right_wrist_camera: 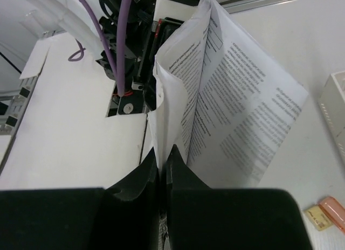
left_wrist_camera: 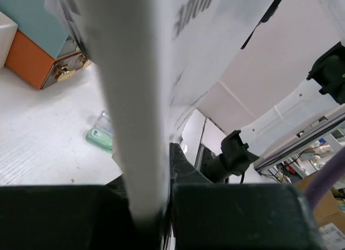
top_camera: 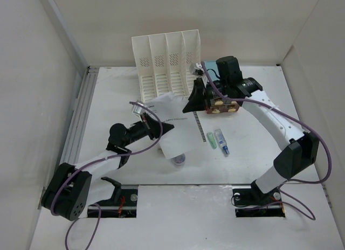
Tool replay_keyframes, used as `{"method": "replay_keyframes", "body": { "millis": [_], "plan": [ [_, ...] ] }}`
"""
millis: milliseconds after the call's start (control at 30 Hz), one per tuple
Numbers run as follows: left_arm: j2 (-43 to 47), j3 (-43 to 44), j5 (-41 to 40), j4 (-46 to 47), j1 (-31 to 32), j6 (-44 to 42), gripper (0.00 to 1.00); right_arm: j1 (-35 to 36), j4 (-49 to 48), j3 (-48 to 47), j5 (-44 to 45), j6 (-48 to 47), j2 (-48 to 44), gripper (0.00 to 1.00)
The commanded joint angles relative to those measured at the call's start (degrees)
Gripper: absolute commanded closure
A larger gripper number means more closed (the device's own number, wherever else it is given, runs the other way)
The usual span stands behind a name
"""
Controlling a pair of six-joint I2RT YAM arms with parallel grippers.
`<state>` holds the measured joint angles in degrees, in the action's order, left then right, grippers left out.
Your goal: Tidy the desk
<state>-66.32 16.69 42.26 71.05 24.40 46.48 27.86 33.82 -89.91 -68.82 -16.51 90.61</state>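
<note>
desk (top_camera: 113, 94): matte white, grey-railed | left end effector (top_camera: 170, 127), right end effector (top_camera: 187, 106): pinching paper (top_camera: 183, 136)

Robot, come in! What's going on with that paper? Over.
Left gripper, right gripper: both shut on paper. Desk not tidy: tubes and jar loose. File rack just behind paper.

Toward the near edge of the desk (top_camera: 259, 153), a small round object (top_camera: 178, 161) is partly covered by the paper sheet (top_camera: 175, 126); its kind cannot be told.
</note>
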Motion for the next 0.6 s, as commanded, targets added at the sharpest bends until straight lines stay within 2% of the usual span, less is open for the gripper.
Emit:
{"method": "replay_keyframes", "body": {
  "millis": [0,33,67,100,167,200,233,300,333,367,400,433,467,533,567],
  "plan": [
    [2.51,4.05,3.71,1.04,1.17,0.89,1.0,0.09,-6.23,-0.53,-4.05,0.08,-0.17,1.0],
    [3.39,4.58,3.1,-0.72,1.17,-0.06,1.0,0.09,-6.23,-0.53,-3.0,0.08,-0.17,0.92],
    [4.35,5.28,2.05,-2.91,1.78,-1.64,1.0,0.09,-6.75,-0.53,-2.29,0.08,-0.78,0.54],
    [6.8,7.37,-1.1,-9.63,1.79,-2.79,1.0,-0.43,-6.75,-0.53,-0.81,0.08,-1.74,0.38],
    [9.45,10.28,-6.02,-17.83,2.4,-5.59,1.0,-0.96,-7.36,-1.06,8.05,0.08,-3.67,0.06],
    [11.9,12.12,-9.18,-26.49,3.01,-8.57,1.0,-0.96,-8.5,-1.06,12.0,0.08,-5.08,0.0],
    [12.88,15.71,-15.91,-29.88,3.02,-9.47,1.0,-0.96,-9.21,-1.06,23.7,0.08,-8.05,0.0],
    [13.5,19.94,-23.15,-36.12,3.55,-10.7,1.0,-2.45,-13.49,-0.28,33.35,-0.37,-11.75,0.0],
    [13.5,22.14,-29.45,-40.76,3.55,-11.23,1.0,-2.98,-15.43,1.73,38.96,1.03,-15.08,0.0],
    [12.55,26.86,-33.0,-42.99,3.55,-11.23,1.0,-2.98,-16.41,2.62,47.72,0.35,-16.68,0.0],
    [11.4,29.17,-35.47,-44.4,4.07,-11.23,1.0,-4.2,-19.29,3.85,51.55,0.34,-18.17,0.0],
    [8.26,31.63,-37.84,-47.46,4.07,-12.1,1.0,-4.21,-19.93,5.43,54.37,1.21,-19.4,0.0],
    [6.14,37.22,-44.65,-49.14,5.38,-12.11,1.0,-5.08,-19.94,5.97,55.53,1.22,-21.16,0.0],
    [1.31,43.48,-51.1,-52.57,6.96,-15.62,1.0,-7.11,-20.72,7.72,54.59,2.53,-22.66,0.0],
    [-3.93,49.35,-57.05,-55.63,8.8,-17.02,1.0,-7.72,-20.73,9.82,53.53,4.1,-23.97,0.0]
  ]
}}
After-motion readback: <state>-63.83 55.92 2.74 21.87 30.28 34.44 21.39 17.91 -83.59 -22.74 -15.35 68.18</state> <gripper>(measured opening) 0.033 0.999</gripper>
